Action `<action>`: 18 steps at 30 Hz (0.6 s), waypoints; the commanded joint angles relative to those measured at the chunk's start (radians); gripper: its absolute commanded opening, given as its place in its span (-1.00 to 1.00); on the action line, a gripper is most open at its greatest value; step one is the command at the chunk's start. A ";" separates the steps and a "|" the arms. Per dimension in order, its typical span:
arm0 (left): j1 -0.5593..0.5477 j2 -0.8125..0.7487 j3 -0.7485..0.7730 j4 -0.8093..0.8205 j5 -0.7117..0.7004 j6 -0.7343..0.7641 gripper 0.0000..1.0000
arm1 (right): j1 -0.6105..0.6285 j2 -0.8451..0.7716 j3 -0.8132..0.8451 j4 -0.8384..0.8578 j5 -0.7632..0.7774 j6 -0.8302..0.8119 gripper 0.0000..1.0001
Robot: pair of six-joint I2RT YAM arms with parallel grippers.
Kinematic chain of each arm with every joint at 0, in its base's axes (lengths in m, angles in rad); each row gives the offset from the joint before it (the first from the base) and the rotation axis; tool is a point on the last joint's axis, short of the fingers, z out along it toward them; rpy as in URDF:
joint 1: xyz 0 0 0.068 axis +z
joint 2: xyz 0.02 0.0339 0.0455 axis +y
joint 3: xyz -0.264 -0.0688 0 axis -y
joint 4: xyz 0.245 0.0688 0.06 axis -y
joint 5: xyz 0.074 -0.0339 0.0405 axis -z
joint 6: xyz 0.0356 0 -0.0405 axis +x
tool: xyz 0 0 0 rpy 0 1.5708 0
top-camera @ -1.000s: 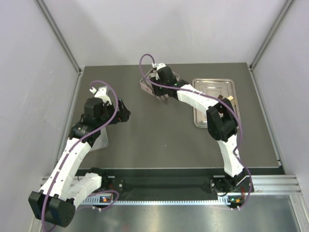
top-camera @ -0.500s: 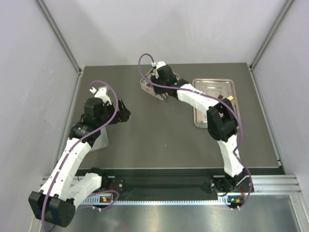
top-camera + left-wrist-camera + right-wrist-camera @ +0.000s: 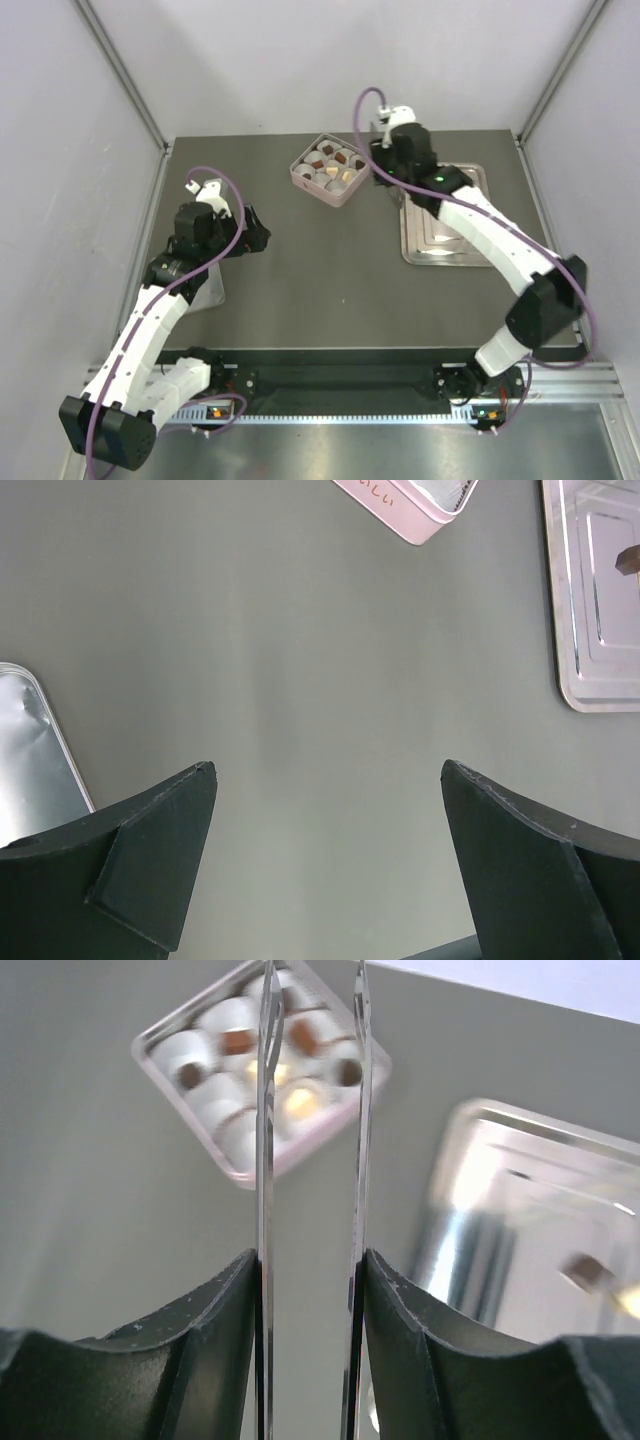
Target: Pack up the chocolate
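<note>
Brown and cream chocolate (image 3: 330, 165) is sitting mostly in white paper cups (image 3: 307, 172) inside the pink box (image 3: 312, 190), at the far middle of the table (image 3: 300, 280). One more brown piece (image 3: 628, 557) is lying loose on the metal tray (image 3: 425, 250), to the right of the box. The right gripper (image 3: 308, 1260) is hanging at the far side, roughly between box and tray. Its fingers are clamping a pair of thin metal tweezers (image 3: 265, 1160), whose blades are standing apart with nothing between them. The left gripper (image 3: 328, 770) is hovering over bare table on the left, well apart from the box, with its fingers spread wide and carrying nothing.

Each piece is probably weighing next to nothing. It is likely firm yet brittle, with a smooth surface that polished blades could slide off or scar. The best hold is looking to be across two opposite sides, low on the piece, with a gentle squeeze. The cups are looking flimsy, so a piece is better lowered straight in than dropped.
</note>
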 commanded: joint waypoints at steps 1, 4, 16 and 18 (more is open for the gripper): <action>0.003 -0.013 0.004 0.045 0.000 0.002 0.98 | -0.081 -0.151 -0.086 -0.076 0.065 0.028 -0.12; 0.005 -0.013 0.004 0.045 0.002 0.002 0.98 | -0.151 -0.239 -0.159 -0.112 0.053 0.060 -0.11; 0.006 -0.009 0.001 0.051 0.017 -0.001 0.98 | -0.366 -0.307 -0.337 -0.188 0.013 0.132 -0.10; 0.006 -0.010 0.001 0.050 0.019 -0.001 0.98 | -0.386 -0.296 -0.354 -0.188 0.005 0.142 -0.10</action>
